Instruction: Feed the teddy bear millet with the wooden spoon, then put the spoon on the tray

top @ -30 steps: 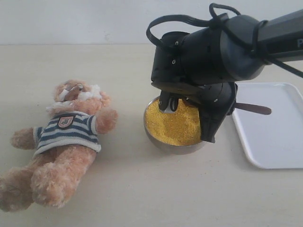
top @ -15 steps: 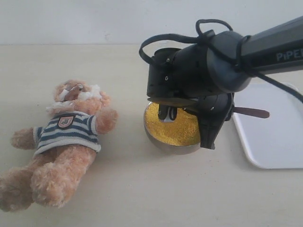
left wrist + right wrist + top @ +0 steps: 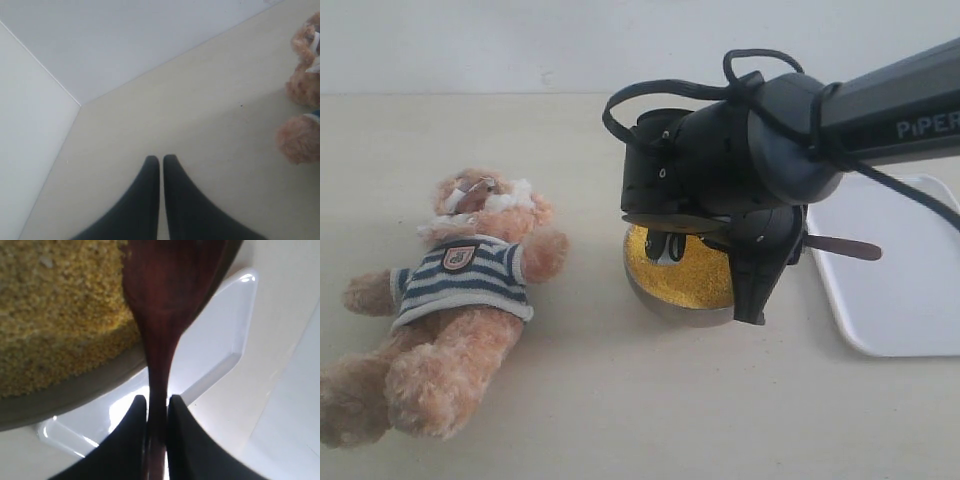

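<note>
The teddy bear [image 3: 460,290] lies on its back at the table's left; its arm and head [image 3: 299,138] edge the left wrist view. Yellow millet [image 3: 692,275] fills the metal bowl [image 3: 665,305] at centre. My right gripper [image 3: 760,270] hangs over the bowl, shut on the handle of the wooden spoon [image 3: 845,247], whose end sticks out toward the tray [image 3: 910,300]. In the right wrist view the gripper [image 3: 157,402] clamps the handle and the spoon's bowl [image 3: 167,295] sits at the rim above the millet [image 3: 60,315]. My left gripper [image 3: 161,159] is shut and empty over bare table.
The right arm's black body and cables [image 3: 720,160] hide the back of the bowl. A pale wall [image 3: 125,40] borders the table behind the left gripper. The tray [image 3: 220,335] lies just beyond the bowl's rim [image 3: 75,390].
My right arm has shifted left and slightly lower over the bowl, carrying the spoon with it; the handle end moved left. The bear and tray have not moved.
</note>
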Available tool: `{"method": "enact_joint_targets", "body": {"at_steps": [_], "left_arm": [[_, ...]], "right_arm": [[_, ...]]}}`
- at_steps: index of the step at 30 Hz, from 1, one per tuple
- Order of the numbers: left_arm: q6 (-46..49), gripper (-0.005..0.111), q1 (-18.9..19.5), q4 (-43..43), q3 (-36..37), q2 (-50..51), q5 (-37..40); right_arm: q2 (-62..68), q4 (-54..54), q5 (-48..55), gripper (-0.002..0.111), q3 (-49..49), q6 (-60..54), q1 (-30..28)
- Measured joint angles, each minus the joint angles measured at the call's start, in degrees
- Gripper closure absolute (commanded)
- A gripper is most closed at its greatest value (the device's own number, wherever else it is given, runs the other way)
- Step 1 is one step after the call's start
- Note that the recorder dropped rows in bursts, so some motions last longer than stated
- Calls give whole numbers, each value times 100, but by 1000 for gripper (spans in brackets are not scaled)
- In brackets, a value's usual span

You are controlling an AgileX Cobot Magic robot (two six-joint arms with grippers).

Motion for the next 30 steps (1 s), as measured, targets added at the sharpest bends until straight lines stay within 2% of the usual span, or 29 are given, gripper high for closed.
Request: {"method": "enact_joint_targets", "body": {"at_steps": [8, 30], "left_arm": [[0, 103, 0, 0, 0, 0, 0], [0, 103, 0, 0, 0, 0, 0]], "right_arm": [[0, 150, 14, 109, 0, -41, 238], [-298, 765, 26, 109, 9, -370, 252]]}}
